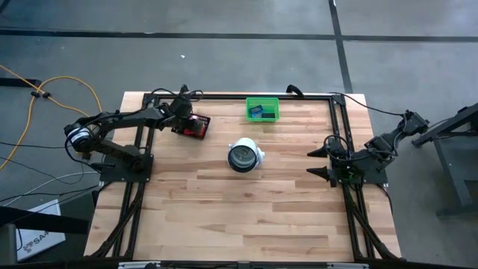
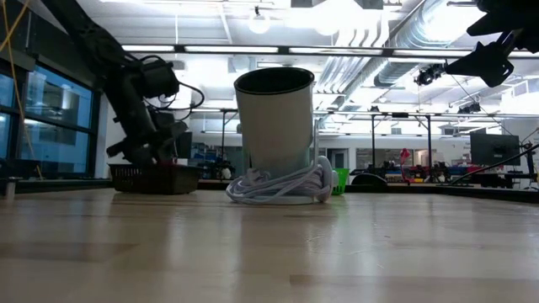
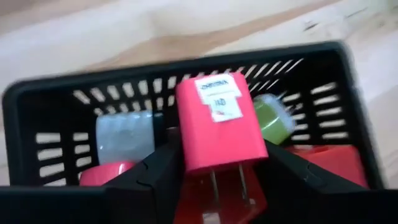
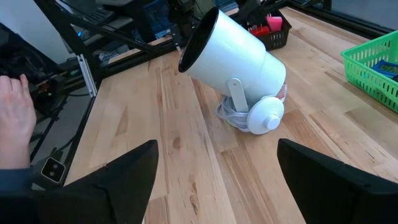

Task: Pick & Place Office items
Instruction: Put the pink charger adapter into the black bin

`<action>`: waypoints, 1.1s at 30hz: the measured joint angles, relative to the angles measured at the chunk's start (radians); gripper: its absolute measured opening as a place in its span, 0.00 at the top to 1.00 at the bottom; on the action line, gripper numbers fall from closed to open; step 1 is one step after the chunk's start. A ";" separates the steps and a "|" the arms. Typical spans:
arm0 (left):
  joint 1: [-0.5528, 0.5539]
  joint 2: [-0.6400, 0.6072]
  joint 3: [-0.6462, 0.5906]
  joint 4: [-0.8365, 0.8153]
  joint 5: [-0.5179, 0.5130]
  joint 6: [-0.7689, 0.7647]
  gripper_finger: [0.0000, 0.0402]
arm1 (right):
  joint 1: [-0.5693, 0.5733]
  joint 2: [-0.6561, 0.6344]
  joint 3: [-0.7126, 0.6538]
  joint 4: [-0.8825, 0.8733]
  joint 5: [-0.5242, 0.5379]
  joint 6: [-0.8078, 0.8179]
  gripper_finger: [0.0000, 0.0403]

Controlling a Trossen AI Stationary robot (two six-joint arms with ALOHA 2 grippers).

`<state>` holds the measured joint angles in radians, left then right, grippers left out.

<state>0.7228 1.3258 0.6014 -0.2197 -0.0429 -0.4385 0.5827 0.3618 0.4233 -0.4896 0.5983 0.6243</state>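
My left gripper [image 1: 184, 119] is down at the black mesh tray [image 1: 196, 127] at the far left, shut on a red block [image 3: 214, 121] with a white label and metal prongs. In the tray lie a silvery-white piece [image 3: 124, 138], a green piece [image 3: 275, 118] and other red pieces [image 3: 329, 163]. The green bin [image 1: 262, 110] at the far middle holds blue flat pieces [image 1: 260, 112]. My right gripper [image 1: 318, 164] is open and empty at the table's right side, its fingers pointing toward the table's middle. My left gripper pinches the red block between its two fingers, by the two sides [image 3: 186, 158] near the prong end. The labelled end sticks out beyond the fingers, over the inside of the tray. Whether the block is clear of the pieces below, I cannot tell.
A larger white round object [image 1: 245, 155] with a coiled white cord [image 2: 282, 187] stands at the table's middle, between the two arms. A person's hand [image 4: 13, 118] shows beyond the table's edge in the right wrist view. Bare wood lies along the near half [image 1: 239, 217].
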 joint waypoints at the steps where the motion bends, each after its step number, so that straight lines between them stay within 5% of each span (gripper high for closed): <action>1: 0.000 -0.005 0.000 0.002 0.000 0.000 0.53 | 0.000 0.000 0.000 0.000 0.000 0.000 0.21; 33: 0.001 -0.081 0.003 -0.047 -0.004 0.004 0.51 | 0.000 0.000 0.000 0.000 0.000 0.000 0.21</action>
<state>0.7235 1.2450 0.6048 -0.2665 -0.0469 -0.4347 0.5826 0.3615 0.4232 -0.4894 0.5984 0.6242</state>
